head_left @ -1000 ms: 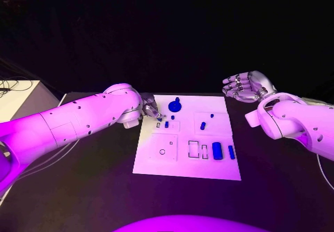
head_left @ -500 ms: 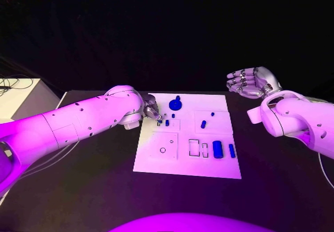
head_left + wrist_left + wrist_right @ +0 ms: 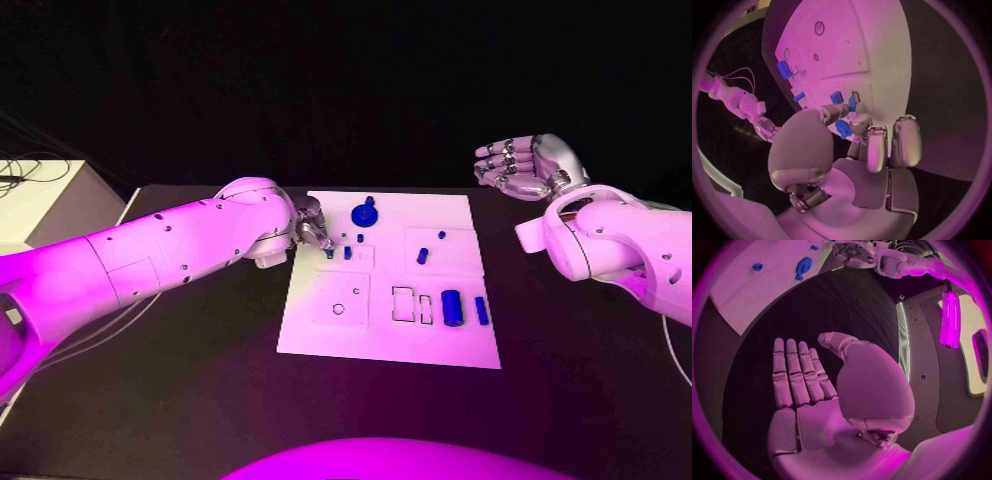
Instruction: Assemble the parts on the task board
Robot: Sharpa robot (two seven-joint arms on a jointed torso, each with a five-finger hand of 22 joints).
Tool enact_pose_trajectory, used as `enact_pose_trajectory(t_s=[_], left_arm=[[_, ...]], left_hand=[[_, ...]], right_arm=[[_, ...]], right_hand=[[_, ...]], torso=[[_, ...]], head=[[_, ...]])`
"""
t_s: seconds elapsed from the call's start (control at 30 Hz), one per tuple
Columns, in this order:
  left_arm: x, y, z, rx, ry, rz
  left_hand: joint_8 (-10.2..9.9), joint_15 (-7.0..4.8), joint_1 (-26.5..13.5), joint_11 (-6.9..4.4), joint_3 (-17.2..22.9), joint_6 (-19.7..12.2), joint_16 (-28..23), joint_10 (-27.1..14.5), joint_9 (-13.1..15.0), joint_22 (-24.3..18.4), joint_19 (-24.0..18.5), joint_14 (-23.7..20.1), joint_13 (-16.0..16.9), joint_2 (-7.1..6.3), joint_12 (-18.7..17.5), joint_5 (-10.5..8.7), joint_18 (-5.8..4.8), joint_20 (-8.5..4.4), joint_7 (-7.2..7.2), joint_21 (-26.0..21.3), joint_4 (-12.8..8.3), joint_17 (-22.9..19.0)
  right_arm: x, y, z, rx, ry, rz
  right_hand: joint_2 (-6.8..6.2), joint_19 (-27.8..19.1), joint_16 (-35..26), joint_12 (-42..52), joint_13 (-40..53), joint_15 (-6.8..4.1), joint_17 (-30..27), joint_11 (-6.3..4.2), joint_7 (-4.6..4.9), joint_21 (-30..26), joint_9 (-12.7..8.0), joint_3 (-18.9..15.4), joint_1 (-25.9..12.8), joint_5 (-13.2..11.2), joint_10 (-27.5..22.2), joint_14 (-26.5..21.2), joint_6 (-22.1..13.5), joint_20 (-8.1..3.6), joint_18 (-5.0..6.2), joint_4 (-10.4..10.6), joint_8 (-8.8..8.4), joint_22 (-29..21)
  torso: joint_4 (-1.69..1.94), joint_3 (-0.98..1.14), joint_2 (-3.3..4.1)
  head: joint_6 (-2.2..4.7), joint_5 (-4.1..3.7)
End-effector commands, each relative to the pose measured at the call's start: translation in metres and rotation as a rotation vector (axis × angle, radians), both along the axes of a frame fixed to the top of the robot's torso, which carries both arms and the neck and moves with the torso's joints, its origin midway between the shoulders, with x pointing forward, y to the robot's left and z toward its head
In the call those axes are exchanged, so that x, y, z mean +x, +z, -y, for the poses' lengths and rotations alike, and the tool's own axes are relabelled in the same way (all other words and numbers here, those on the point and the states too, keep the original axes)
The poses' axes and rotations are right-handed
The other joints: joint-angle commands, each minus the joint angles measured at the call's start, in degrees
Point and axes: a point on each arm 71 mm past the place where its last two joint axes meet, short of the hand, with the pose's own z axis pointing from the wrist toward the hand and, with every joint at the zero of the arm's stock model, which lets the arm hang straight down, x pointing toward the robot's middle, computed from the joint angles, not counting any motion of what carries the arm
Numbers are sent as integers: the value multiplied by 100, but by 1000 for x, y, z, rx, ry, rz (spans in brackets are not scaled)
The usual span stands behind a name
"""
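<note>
Black worktop [image 3: 173, 390] spans the head view under my arms. My left arm [image 3: 144, 255] runs in across the near-left corner of it; my right arm [image 3: 627, 255] stands off the board's right side.

Task board [image 3: 387, 340]: white plate, centred on the worktop, long axis running away from me. Outlined recesses show on its near half and middle.

Right hand [image 3: 526, 170]: raised above the worktop's far-right area, well apart from the board. In the right wrist view the fingers [image 3: 795, 372] lie straight and side by side, thumb apart, palm bare. Released, grasping nothing.

Left hand [image 3: 315, 228]: at the board's left edge, far half, fingertips pointing down above the plate. In the left wrist view a small blue part [image 3: 842, 129] sits between thumb and a finger [image 3: 859, 122], the other fingers curled beside it. Grasping that part.

Parts on the board, large to small:
- round blue part with a stub [image 3: 362, 214], far end, near the board's centre line.
- long blue bar [image 3: 451, 308], near-right, beside 2 outlined slots.
- slimmer blue bar [image 3: 482, 311], just right of the long one.
- short blue peg [image 3: 421, 256], middle right.
- small blue piece [image 3: 346, 253], just beside my left fingertips.
- tiny blue piece [image 3: 441, 235], beyond the peg.
</note>
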Motion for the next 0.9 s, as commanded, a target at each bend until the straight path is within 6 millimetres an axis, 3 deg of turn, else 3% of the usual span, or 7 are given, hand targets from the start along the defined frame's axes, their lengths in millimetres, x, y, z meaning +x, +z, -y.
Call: enact_pose_trajectory(t_s=[0.03, 0.23, 0.53, 0.9], left_arm=[[-1, 0, 1, 10, -11, -1], [-2, -1, 1, 15, -14, 0], [-2, -2, 1, 15, -15, 1], [-3, -4, 2, 24, -19, 1]], left_hand=[[19, -22, 8, 11, 1018, 38, 29, 37, 7, 45, 41, 539, 5, 71, 25, 20, -33, -7, -5, 19, -1046, 1328], [19, -24, 8, 9, 1021, 44, 28, 39, 6, 42, 39, 539, 2, 71, 23, 31, -32, -8, -7, 18, -1050, 1326], [19, -24, 8, 9, 1021, 44, 28, 39, 6, 42, 39, 539, 2, 71, 23, 31, -32, -8, -7, 18, -1050, 1326], [18, -26, 5, 7, 1023, 52, 22, 42, 4, 45, 41, 535, -5, 71, 20, 43, -33, -10, -9, 20, -1054, 1315]], right_arm=[[0, 2, 0, 3, 6, 18], [0, 1, 0, 3, 3, 13], [0, 1, 1, 2, -6, 13], [0, 1, 3, 2, -18, 16]], right_hand=[[4, 12, -23, -23, -5, 6, -5, 4, 208, -16, -7, -5, -48, 19, 28, 34, 40, 28, 72, -22, -38, -5], [5, 15, -29, -29, -8, 7, -12, 5, 208, -15, -9, -7, -58, 29, 33, 40, 40, 29, 72, -22, -42, -17], [6, 18, -35, -36, -10, 7, -19, 5, 208, -15, -11, -8, -65, 41, 37, 45, 41, 29, 72, -24, -45, -28], [17, 29, -52, -52, -13, 5, -39, 3, 207, -13, -16, -3, -80, 83, 52, 61, 47, 28, 72, -30, -52, -62]], torso=[[-6, -3, 1], [7, -7, 2], [-11, -3, 8], [-2, -2, 5]], head=[[-7, 3], [-10, -3], [-8, -14], [-35, -18]])
